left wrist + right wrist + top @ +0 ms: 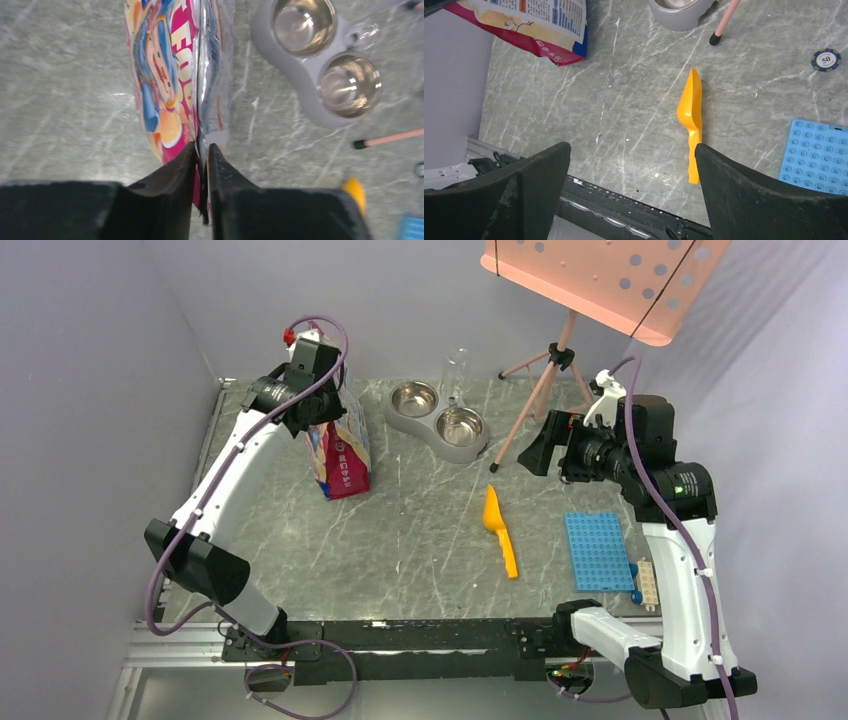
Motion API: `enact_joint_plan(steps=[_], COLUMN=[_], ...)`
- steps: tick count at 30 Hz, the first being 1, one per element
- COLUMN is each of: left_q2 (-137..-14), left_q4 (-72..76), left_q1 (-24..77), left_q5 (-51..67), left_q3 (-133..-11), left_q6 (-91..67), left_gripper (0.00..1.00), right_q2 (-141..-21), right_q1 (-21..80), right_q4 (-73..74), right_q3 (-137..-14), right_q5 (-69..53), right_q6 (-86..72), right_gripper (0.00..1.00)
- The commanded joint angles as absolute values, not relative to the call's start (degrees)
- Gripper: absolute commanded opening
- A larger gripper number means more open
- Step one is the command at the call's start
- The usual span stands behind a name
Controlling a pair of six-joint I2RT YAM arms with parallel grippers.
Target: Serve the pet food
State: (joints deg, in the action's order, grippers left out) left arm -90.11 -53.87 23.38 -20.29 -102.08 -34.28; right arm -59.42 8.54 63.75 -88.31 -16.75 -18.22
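The left claw (pixel 201 150) is above the bag (pixel 342 458) and it is closed on the bag's top edge. In the left wrist view the two black fingers (pixel 175 172) stand almost together, and the thin folded edge of the bag is pressed between them. The bag is printed in pink, red and blue. It stands upright on the far left part of the grey marble table (pixel 420 540).

The pet food itself does not show in any view, so I cannot tell where it is. The top of the bag is pinched flat, and nothing of its inside can be seen.

To the right of the bag, a little apart from it, stands a grey double bowl (pixel 425 432) with two shiny metal cups. A clear bottle (pixel 455 375) stands just behind it.

The right claw (pixel 631 147) is wide open and holds nothing. It hangs in the air over the right side of the table. Below it, in the right wrist view, the yellow scoop (pixel 691 112) lies flat on the table, its cup toward the far side and its handle toward the near edge. The scoop lies between the bag and a blue studded plate (pixel 598 550), and touches neither. A small round chip (pixel 826 59) lies near the plate, and the foot of a pink tripod (pixel 545 375) rests on the table near the bowl.
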Motion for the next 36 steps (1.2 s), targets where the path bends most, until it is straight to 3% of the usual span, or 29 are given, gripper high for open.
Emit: enact_joint_plan(steps=[1,3,14,20,28,32,33,34,36], left_q2=[-91.2,-91.2,-77.7,-71.5,-65.6,-64.7,-64.3,-64.0,-62.9], left_q4=[-54.9,-56.7,-67.2,-71.4,-71.3,-70.6,-70.9,-71.5,-71.9], left_q1=[23.6,23.7,27.5,36.7,54.0,58.3,58.2,58.1,57.7], left_q5=[-24.2,-23.6,-12.9,-12.5,-10.3,-11.5,-12.3,-13.9,-18.3], left_q3=[-104.3,-104.9,-96.6,-94.7,-88.2,-87.7,-88.6,-90.0,-92.6], left_q6=[-29.4,-28.7,-38.3,-42.9,-61.8,-61.2,-60.2,-59.3,-57.1], left_gripper=[0.08,0.0,0.0,0.0,0.0,0.0,0.04,0.21,0.66], right_q2=[-60.0,-60.5,-65.8,-70.0,-75.7,-78.2,-78.7,-79.3,-80.4], right_q1=[9.3,9.5,17.3,25.3,32.1,36.5,37.6,38.8,40.9], right_q4=[63.4,63.3,59.2,53.8,48.4,46.1,45.6,45.1,44.5], right_q3=[-88.7,-88.6,-87.3,-86.2,-86.1,-86.8,-87.2,-87.7,-89.1], right_q5=[-15.7,-16.3,-14.9,-14.8,-15.7,-15.0,-14.4,-13.7,-11.6], right_q6=[-17.6,-17.8,-20.7,-24.8,-30.8,-33.2,-33.7,-34.1,-34.6], right_gripper=[1.0,1.0,1.0,1.0,0.98,0.95,0.94,0.92,0.9])
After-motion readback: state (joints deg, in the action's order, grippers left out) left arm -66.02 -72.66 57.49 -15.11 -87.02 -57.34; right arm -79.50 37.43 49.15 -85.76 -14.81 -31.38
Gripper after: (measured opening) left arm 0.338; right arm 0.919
